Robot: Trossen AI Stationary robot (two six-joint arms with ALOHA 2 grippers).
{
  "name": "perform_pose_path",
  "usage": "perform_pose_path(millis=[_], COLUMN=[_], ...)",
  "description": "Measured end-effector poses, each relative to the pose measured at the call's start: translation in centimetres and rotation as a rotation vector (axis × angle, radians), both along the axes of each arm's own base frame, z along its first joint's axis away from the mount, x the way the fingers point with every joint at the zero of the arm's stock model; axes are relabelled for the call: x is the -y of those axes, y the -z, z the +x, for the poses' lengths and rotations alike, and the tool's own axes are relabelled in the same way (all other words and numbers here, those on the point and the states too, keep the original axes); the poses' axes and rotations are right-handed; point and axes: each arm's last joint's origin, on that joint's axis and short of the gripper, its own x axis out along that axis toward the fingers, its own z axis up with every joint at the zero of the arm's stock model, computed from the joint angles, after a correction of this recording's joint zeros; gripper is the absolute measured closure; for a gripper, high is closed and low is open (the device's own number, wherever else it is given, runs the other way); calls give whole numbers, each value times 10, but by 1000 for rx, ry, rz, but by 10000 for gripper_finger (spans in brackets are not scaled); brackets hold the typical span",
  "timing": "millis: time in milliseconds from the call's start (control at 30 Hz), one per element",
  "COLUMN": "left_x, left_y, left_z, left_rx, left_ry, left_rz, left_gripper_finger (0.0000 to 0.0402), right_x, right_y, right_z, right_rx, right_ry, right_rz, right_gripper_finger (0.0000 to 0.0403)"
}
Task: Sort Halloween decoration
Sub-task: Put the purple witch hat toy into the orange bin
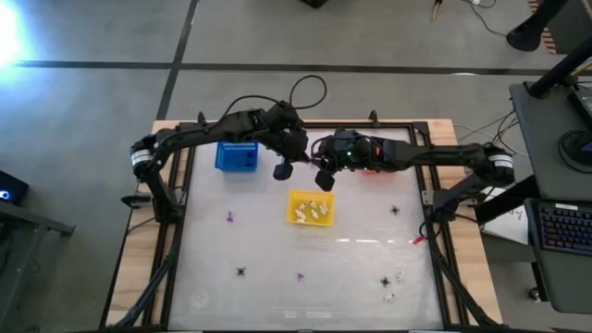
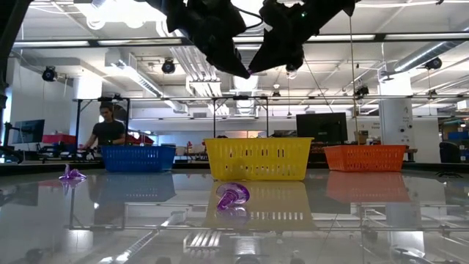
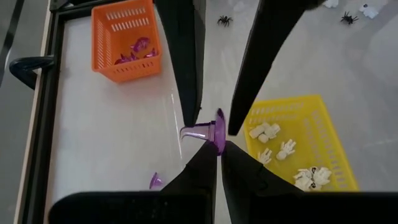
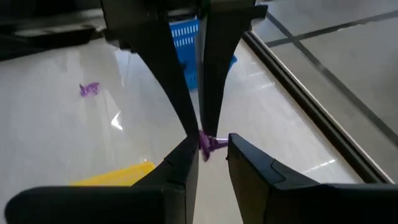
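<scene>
Mid-air handover above the table, just behind the yellow basket (image 1: 311, 208). My left gripper (image 3: 219, 148) is fully closed on a purple trinket (image 3: 205, 131), pinching it by its flat disc end; its stem sticks out sideways from my fingertips. My right gripper (image 4: 208, 144) meets it tip to tip from the opposite side: its fingers (image 4: 252, 162) straddle the trinket but are not yet pressed onto it, a gap showing on one side. So the piece lies between the two grippers, long axis roughly crosswise to both pairs of fingers, held by the left only. Judgement: the right must close on the stem before the left lets go; a small target, easy to drop. The orange basket (image 3: 124, 40), which already holds purple pieces, sits under the right arm, so the right is the nearer arm for the drop. Black spiders and further purple and white pieces lie scattered over the near half of the table.
</scene>
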Motion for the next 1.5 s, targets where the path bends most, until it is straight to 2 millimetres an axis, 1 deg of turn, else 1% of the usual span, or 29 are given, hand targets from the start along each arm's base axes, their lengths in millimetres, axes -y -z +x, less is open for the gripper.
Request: perform_pose_path(millis=[167, 267, 333, 467, 567, 1000, 1200, 1500], left_x=[-1, -1, -1, -1, -2, -5, -5, -7], left_y=[0, 0, 0, 0, 0, -1, -1, 0], left_z=[-1, -1, -1, -1, -1, -2, -1, -3], left_rx=[-2, -2, -1, 1, 2, 8, 14, -11], left_ry=[-4, -2, -1, -1, 1, -8, -6, -38], left_rz=[1, 4, 6, 8, 12, 13, 14, 32], left_gripper_finger=[401, 401, 401, 401, 401, 401, 401, 401], right_x=[1, 2, 2, 2, 2, 3, 2, 1], right_y=[8, 8, 7, 4, 4, 3, 0, -8], right_z=[4, 4, 5, 5, 5, 5, 1, -16], right_rx=[-26, -28, -26, -23, -23, -23, -24, -96], right_ry=[3, 4, 3, -1, -3, 26, 40, 150], right_rz=[3, 3, 2, -3, -6, -7, 1, 22], right_gripper_finger=[319, 323, 337, 383, 391, 394, 394, 395])
